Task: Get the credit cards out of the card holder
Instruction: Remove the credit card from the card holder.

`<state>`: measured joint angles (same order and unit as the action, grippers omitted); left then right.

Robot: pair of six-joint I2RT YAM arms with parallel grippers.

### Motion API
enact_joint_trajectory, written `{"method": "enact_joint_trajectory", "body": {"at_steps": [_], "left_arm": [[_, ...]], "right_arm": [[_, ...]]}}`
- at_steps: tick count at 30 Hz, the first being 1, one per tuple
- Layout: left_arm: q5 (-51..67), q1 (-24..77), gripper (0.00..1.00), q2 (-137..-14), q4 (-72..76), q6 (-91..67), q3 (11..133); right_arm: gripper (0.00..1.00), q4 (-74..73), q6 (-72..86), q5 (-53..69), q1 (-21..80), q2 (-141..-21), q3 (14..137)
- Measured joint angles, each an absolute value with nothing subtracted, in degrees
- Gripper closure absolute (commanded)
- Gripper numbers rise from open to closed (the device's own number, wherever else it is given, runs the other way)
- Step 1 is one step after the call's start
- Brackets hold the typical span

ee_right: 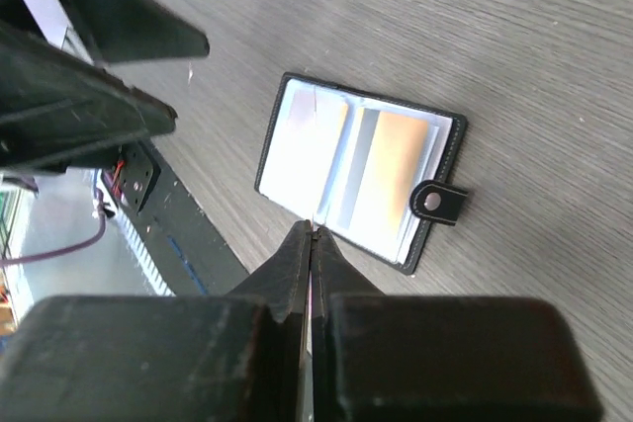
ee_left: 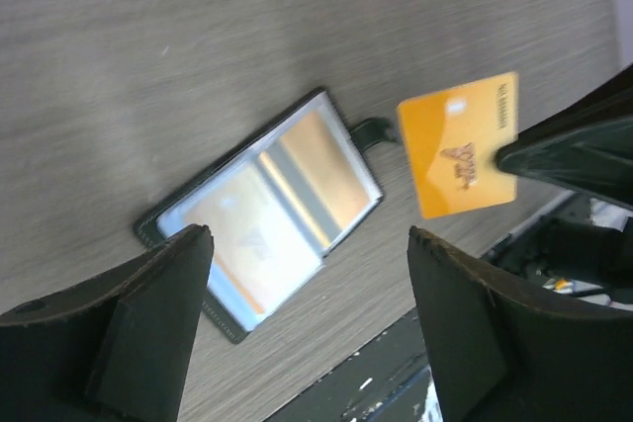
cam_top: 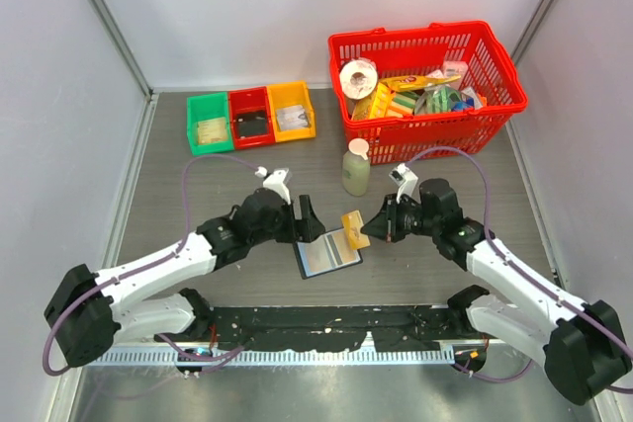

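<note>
The card holder (cam_top: 328, 254) lies open on the table between the two arms, black-rimmed with pale inner faces and a small clasp tab (ee_right: 438, 201). An orange card shows through its sleeves (ee_left: 262, 210). My right gripper (cam_top: 379, 225) is shut on a yellow-orange credit card (cam_top: 355, 228), held just right of and above the holder. The left wrist view shows that card (ee_left: 460, 145) clear of the holder. In the right wrist view it sits edge-on between the shut fingers (ee_right: 313, 229). My left gripper (cam_top: 307, 218) stands open over the holder's left part, nothing between its fingers (ee_left: 309, 239).
A red basket (cam_top: 495, 111) of groceries stands at the back right. In front of it is a pale green bottle (cam_top: 356, 169). Green (cam_top: 209, 124), red (cam_top: 250, 117) and orange (cam_top: 292, 111) trays sit at the back left. A black strip (cam_top: 336, 325) runs along the near edge.
</note>
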<state>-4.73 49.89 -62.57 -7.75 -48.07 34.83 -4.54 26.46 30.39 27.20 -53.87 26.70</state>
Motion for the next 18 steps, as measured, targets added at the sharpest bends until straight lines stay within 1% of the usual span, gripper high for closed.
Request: {"method": "enact_joint_trajectory", "body": {"at_steps": [4,7,11,16,18], "left_arm": [[2.6,48.0,0.10,-62.8,-11.5,-37.4,42.2],[8.9,47.9,0.11,-64.2,-14.1,-30.2,47.3],[16.8,47.9,0.15,-67.0,-17.8,-21.7,53.1],[24.1,47.9,0.25,-68.8,-20.0,-14.9,56.6],[26.4,47.9,0.26,-69.5,-20.4,-13.0,57.5]], "right_arm": [[0.99,-11.4,22.0,33.0,27.2,-51.9,31.6],[0.99,-14.3,19.0,36.2,27.2,-51.2,35.3],[0.99,-16.3,15.5,41.3,27.2,-49.8,38.2],[0.99,-17.3,13.0,46.4,27.3,-48.4,39.3],[0.99,-17.3,12.4,48.0,27.3,-47.9,39.3]]}}
